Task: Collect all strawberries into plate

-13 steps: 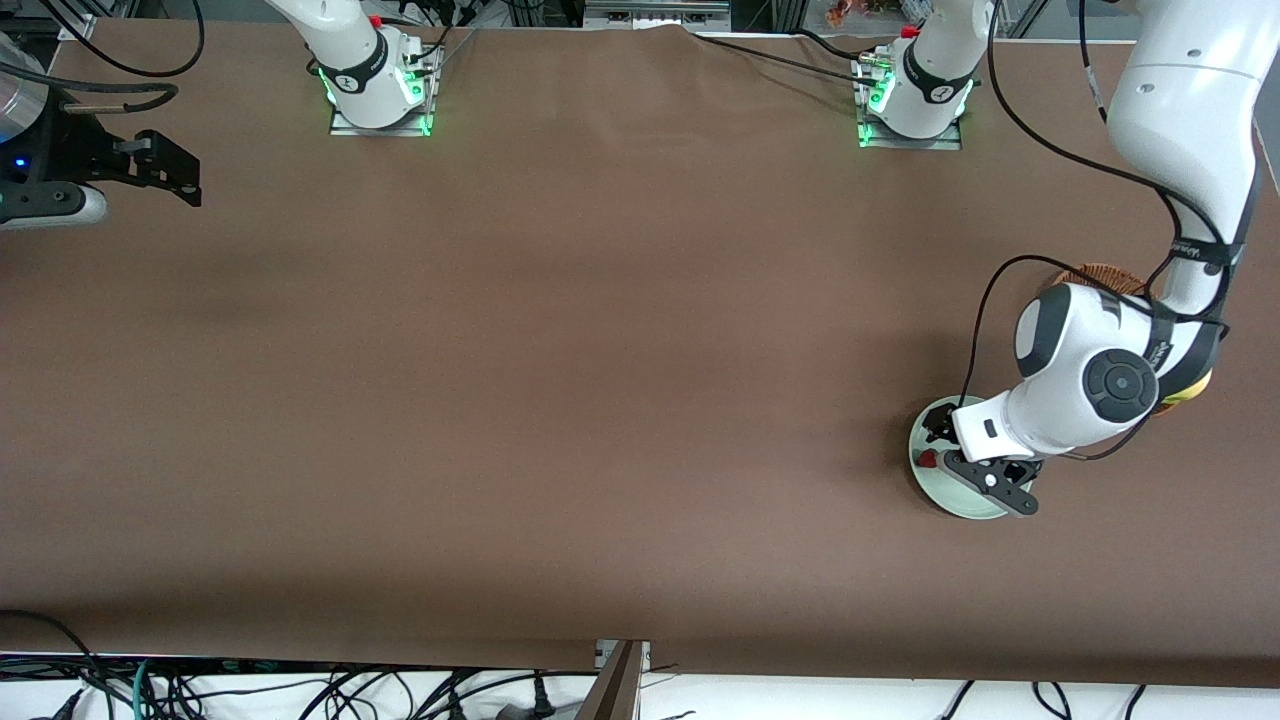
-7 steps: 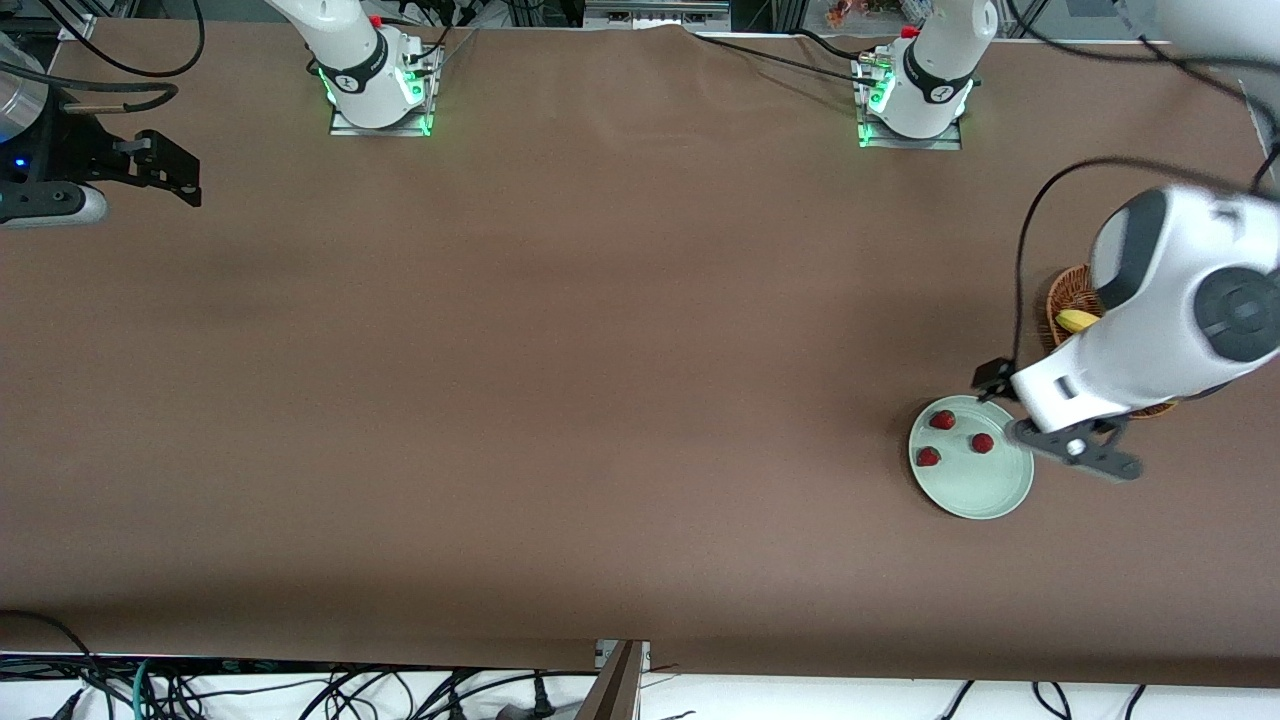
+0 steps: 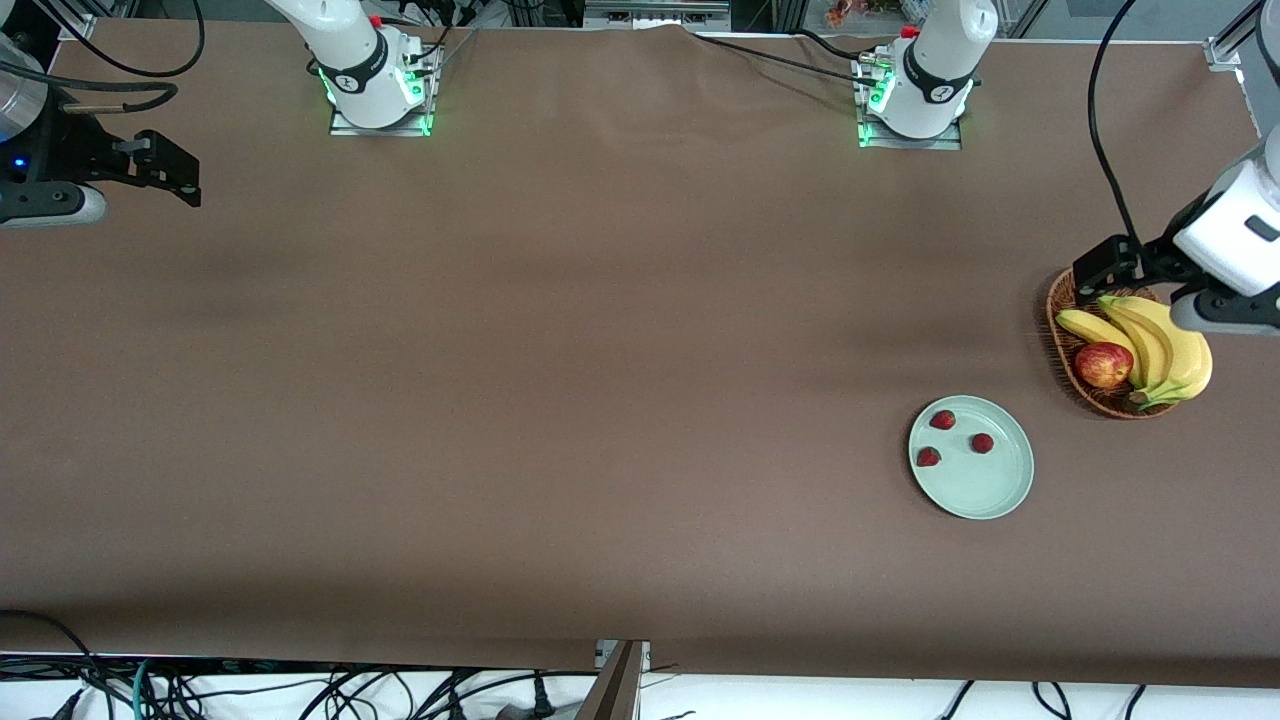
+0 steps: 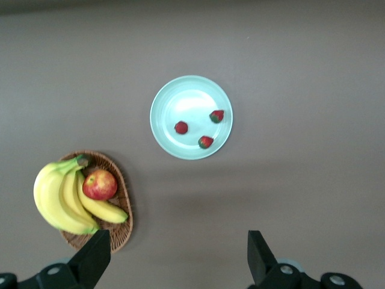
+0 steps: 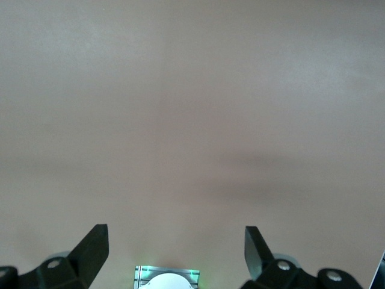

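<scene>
While the brown cloth-covered table [image 3: 560, 380] stretches flat and matte under everything, the left arm has swung up and away from the plate since a second ago, when it hung low over the dish and hid most of it. The left end effector [image 3: 1170, 285] is now over the basket's rim at the left arm's end of the table, its black fingers [image 4: 93, 259] spread wide apart and holding nothing. The right end effector [image 3: 175, 175] waits at the right arm's end of the table, unmoved, its fingers [image 5: 90, 250] likewise spread apart and empty.

Woven brown wicker forms the basket [image 3: 1062, 345], which holds a bunch of smooth yellow bananas [image 3: 1160, 345] and a glossy red apple [image 3: 1103, 364]. Nearer the front camera than the basket lies the plate [image 3: 985, 490], round, shallow, pale mint green with a raised rim, now fully uncovered. All three strawberries [image 3: 942, 420] rest on it, small, red and bumpy, grouped on the part of the plate farther from the front camera and apart from one another.
</scene>
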`<state>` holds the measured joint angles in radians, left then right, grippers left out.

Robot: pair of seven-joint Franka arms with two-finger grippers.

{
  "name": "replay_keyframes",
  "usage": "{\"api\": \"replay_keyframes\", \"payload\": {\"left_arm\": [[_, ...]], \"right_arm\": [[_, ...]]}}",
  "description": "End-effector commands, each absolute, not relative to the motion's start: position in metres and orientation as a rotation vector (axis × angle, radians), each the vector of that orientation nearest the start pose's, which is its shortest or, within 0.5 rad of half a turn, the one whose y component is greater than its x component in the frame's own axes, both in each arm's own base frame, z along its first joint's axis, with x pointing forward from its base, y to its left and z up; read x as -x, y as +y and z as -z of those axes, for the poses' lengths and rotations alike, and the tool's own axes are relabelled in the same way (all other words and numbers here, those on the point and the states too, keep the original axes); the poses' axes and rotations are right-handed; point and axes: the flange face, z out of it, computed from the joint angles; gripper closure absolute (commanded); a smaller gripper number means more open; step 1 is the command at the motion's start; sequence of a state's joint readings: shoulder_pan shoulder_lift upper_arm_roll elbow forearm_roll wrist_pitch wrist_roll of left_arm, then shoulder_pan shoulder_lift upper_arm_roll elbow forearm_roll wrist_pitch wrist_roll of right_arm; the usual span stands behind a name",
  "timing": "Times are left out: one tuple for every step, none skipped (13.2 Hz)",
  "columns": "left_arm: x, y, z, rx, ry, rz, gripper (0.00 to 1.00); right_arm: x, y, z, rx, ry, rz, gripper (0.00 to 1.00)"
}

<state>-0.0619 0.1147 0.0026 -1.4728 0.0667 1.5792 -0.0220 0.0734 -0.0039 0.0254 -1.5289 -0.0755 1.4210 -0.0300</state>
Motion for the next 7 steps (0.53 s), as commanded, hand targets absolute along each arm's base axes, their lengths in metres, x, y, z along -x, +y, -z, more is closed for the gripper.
{"api": "replay_keyframes", "payload": {"left_arm": [[-0.5584, -0.0281, -0.5904, 3.098, -0.011, 0.049, 0.00], [-0.5572, -0.0276, -0.5886, 3.102, -0.007, 0.044, 0.00], [-0.5575, -0.0260, -0.5876, 3.102, -0.009, 0.039, 0.00], [-0.5579, -0.0260, -0.5880, 3.102, -0.012, 0.039, 0.00], [-0.5583, -0.0260, -0.5872, 3.102, -0.012, 0.037, 0.00], [-0.5582, -0.0253, -0.5870, 3.103, -0.012, 0.034, 0.00], [-0.5586, -0.0253, -0.5862, 3.103, -0.012, 0.032, 0.00]], "right_arm": [[-0.5377, 0.0417, -0.6389, 3.213, -0.208, -0.152, 0.00], [-0.5376, 0.0411, -0.6387, 3.212, -0.204, -0.155, 0.00], [-0.5374, 0.0427, -0.6386, 3.198, -0.200, -0.155, 0.00], [-0.5374, 0.0435, -0.6385, 3.185, -0.197, -0.154, 0.00], [-0.5372, 0.0435, -0.6384, 3.185, -0.194, -0.157, 0.00], [-0.5372, 0.0435, -0.6384, 3.185, -0.192, -0.157, 0.00], [-0.5370, 0.0436, -0.6383, 3.183, -0.192, -0.159, 0.00]]}}
